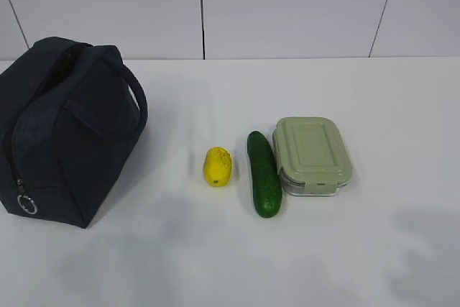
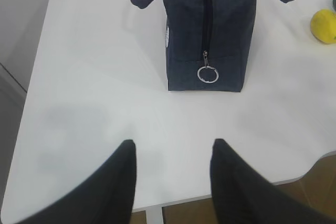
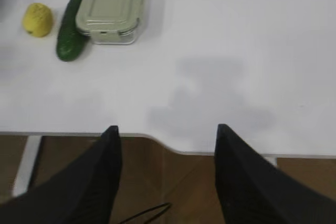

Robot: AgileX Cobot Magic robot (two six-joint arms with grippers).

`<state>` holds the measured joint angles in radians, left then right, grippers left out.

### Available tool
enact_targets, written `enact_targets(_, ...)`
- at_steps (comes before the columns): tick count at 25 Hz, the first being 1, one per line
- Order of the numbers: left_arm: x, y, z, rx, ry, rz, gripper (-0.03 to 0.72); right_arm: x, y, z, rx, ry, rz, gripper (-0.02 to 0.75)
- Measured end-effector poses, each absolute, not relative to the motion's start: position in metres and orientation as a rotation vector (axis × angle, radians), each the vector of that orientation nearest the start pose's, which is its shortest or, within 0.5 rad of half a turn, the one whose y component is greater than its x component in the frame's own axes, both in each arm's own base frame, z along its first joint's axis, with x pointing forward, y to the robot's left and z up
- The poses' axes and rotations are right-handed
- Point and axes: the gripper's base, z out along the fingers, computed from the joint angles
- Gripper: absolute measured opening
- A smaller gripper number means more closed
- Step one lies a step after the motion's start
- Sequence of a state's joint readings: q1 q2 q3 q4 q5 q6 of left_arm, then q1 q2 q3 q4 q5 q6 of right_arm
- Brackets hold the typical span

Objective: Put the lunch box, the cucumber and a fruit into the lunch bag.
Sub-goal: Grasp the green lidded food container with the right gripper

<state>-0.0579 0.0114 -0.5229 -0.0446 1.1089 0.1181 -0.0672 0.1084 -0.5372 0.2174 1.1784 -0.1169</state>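
The lunch bag [image 1: 61, 131] stands upright near the table's [image 1: 345, 264] left edge, zipped, its long axis running front to back, ring pull [image 2: 208, 74] at the near end. Toward the middle lie the fruit [image 1: 217, 166], cucumber [image 1: 264, 173] and lunch box [image 1: 313, 154], each lengthwise front to back. The left gripper [image 2: 173, 153] and right gripper [image 3: 167, 139] hover at the near edge, jaws apart, empty.

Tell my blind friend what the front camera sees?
On a white table, a dark blue lunch bag stands at the left. To its right lie a small yellow fruit, a green cucumber and a green-lidded lunch box.
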Motion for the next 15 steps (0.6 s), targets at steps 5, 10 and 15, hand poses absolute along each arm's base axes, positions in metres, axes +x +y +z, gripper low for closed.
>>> enact_targets(5,-0.008,-0.003,0.28,0.186,2.072,-0.017,0.285,0.033,0.032,0.289,-0.049,2.28,0.448,0.433)
enact_targets(10,-0.008,-0.003,0.28,0.186,2.072,-0.017,0.278,0.076,0.044,0.288,-0.07,2.383,0.706,0.433)
enact_targets(15,-0.008,-0.003,0.28,0.186,2.072,-0.017,0.272,0.134,0.053,0.287,-0.161,2.448,0.937,0.433)
